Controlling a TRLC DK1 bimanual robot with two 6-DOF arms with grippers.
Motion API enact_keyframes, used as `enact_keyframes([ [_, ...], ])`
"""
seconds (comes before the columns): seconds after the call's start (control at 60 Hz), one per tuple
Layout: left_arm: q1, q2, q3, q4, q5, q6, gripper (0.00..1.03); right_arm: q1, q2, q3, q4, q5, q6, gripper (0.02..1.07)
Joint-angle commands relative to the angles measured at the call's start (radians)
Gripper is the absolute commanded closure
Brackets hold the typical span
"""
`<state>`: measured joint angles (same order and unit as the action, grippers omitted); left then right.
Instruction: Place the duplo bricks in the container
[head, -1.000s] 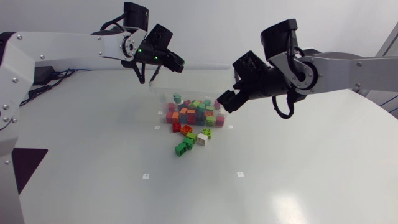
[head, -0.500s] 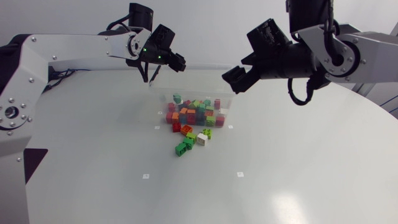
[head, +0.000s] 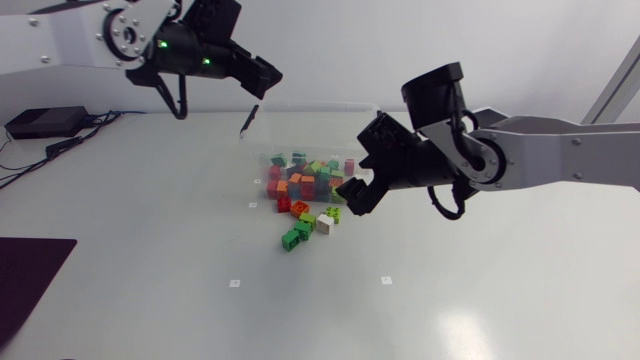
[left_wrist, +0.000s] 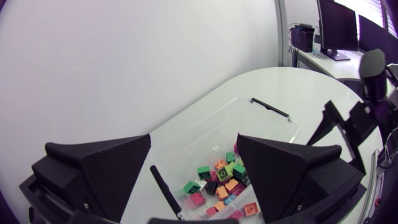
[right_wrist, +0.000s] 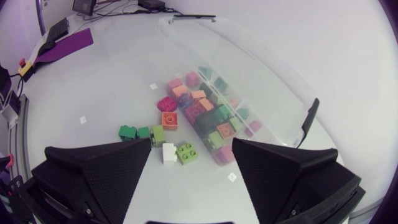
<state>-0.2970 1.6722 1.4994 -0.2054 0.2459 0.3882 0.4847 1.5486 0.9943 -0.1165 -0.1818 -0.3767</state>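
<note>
A clear plastic container (head: 312, 160) at the table's middle holds several coloured duplo bricks (head: 305, 182). In front of it lie loose bricks: a red one (head: 299, 208), a white one (head: 324, 225), a green pair (head: 290, 238). My left gripper (head: 262, 80) hangs high behind the container's left end, open and empty; its wrist view looks down into the container (left_wrist: 205, 134) past the gripper (left_wrist: 194, 140). My right gripper (head: 355, 190) is open beside the container's right front corner. The lime brick (right_wrist: 187, 152) and white brick (right_wrist: 168, 152) lie under the right gripper (right_wrist: 191, 146).
Black clips stick out at the container's ends (head: 248, 120) (right_wrist: 309, 121). A dark mat (head: 30, 270) lies at the table's front left, and a black box with cables (head: 40, 122) at the back left. Small white markers (head: 234, 283) dot the table's front.
My left gripper has opened and risen up and to the left, away from the container's back corner. My right gripper swung up, then came down to the container's right front corner.
</note>
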Motion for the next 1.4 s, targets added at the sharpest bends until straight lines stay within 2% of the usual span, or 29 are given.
enact_keyframes([
  [0.0, -0.007, -0.078, -0.096, -0.049, 0.009, 0.058, 0.06, 0.012, 0.057, -0.017, 0.012, 0.001, -0.031, 0.13],
  [0.217, -0.031, -0.221, -0.298, -0.16, 0.015, 0.201, 0.06, 0.037, 0.151, -0.005, 0.017, 0.004, -0.057, 0.16],
  [0.4, -0.06, -0.239, -0.421, -0.232, 0.015, 0.293, 0.06, 0.074, 0.249, 0.041, 0.003, 0.028, -0.06, 0.21],
  [0.8, -0.076, -0.108, -0.485, -0.247, 0.001, 0.339, 0.06, 0.075, 0.392, 0.187, -0.095, 0.045, -0.056, 0.21],
  [0.95, -0.074, -0.085, -0.487, -0.247, 0.001, 0.342, 0.06, 0.075, 0.433, 0.207, -0.107, 0.054, -0.057, 0.29],
  [1.117, -0.074, -0.054, -0.481, -0.246, -0.003, 0.344, 0.06, 0.075, 0.447, 0.21, -0.117, 0.054, -0.068, 0.47],
  [1.317, -0.074, -0.029, -0.479, -0.242, -0.013, 0.345, 0.06, 0.088, 0.485, 0.247, -0.132, 0.053, -0.073, 0.48],
  [1.383, -0.076, -0.026, -0.479, -0.241, -0.017, 0.348, 0.06, 0.089, 0.502, 0.27, -0.135, 0.054, -0.071, 0.53],
])
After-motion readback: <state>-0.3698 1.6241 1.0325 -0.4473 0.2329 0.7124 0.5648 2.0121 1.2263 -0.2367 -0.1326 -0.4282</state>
